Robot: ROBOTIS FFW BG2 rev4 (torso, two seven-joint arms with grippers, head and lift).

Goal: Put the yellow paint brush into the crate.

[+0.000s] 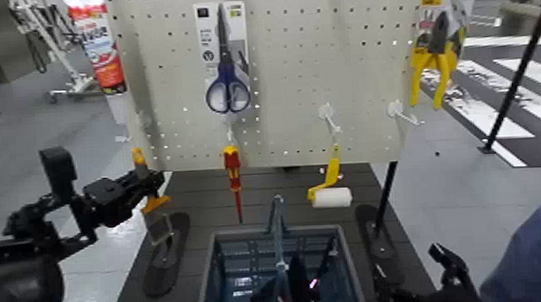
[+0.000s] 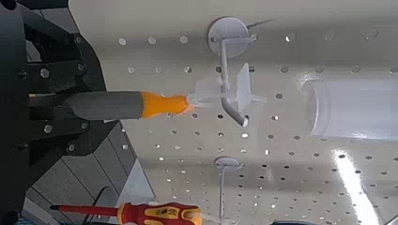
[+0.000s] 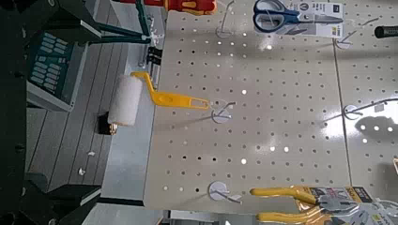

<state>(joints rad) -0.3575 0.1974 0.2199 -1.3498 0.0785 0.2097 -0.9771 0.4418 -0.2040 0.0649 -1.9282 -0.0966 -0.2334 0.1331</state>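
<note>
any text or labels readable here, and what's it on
Nothing can be quoted with certainty.
Red tube left of the pegboard: white print, too blurred to read.
Scissors card: small print, unreadable.
Yellow pliers card: dark label, unreadable.
Yellow paint brush, held in the left gripper, and the crate: no text visible.

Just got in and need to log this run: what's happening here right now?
The left gripper is shut on the yellow paint brush, holding it by the handle at the left edge of the pegboard, its orange tip right at a white hook. The brush is not yet in the crate, which sits below, in front of the board. The right gripper waits low at the right; a roller and a screwdriver hang untouched.
</note>
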